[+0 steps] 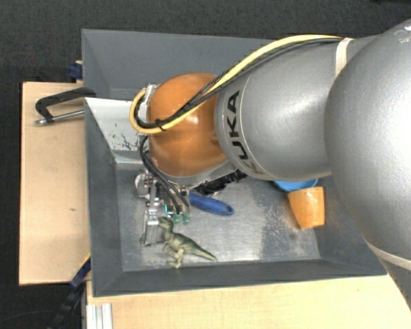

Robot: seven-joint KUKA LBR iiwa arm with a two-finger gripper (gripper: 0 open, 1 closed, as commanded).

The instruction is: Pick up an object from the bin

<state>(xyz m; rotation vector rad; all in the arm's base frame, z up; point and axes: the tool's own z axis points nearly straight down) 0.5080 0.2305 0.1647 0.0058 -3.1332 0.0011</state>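
The gripper (155, 216) was seen just beside a green toy dinosaur (181, 245) in the bin's (260, 235) lower-left corner; its grip could not be told.

Bin (255, 237): green dinosaur (181, 245), blue tool (212, 206), orange cup (308, 208) (right).

Dark charcoal floor (192, 2) along top and left, fine speckled texture like carpet. Evenly lit, diffuse light. Same floor in bottom-left corner.
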